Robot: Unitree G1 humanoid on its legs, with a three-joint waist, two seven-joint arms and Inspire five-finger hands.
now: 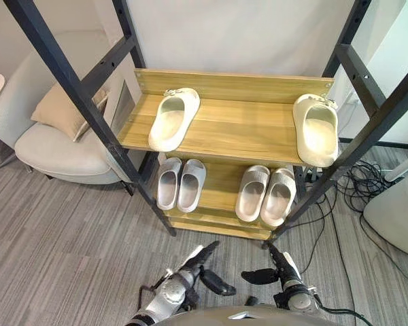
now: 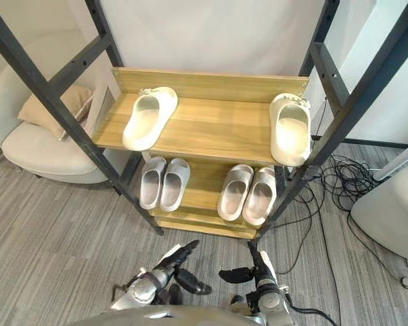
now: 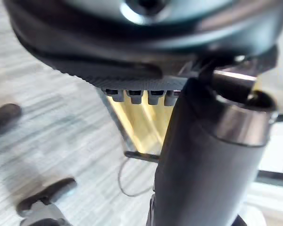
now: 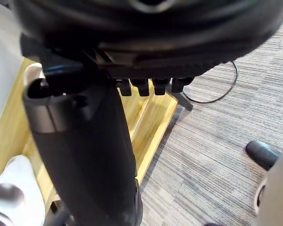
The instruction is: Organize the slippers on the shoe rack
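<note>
On the top shelf of the shoe rack [image 1: 238,132] one cream slipper [image 1: 173,119] is set at the left end and another cream slipper [image 1: 317,129] at the right edge — well apart. Two grey pairs [image 1: 180,183] [image 1: 266,195] are kept on the shelf below. In front of the rack the left hand [image 1: 194,269] and the right hand [image 1: 284,272] are held with fingers spread — nothing is grasped.

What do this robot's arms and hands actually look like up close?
The left arm and right arm are silver-grey with rounded metal wrists. The left hand and right hand are dark, almost black, each with slim fingers and a thicker thumb set to one side.
</note>
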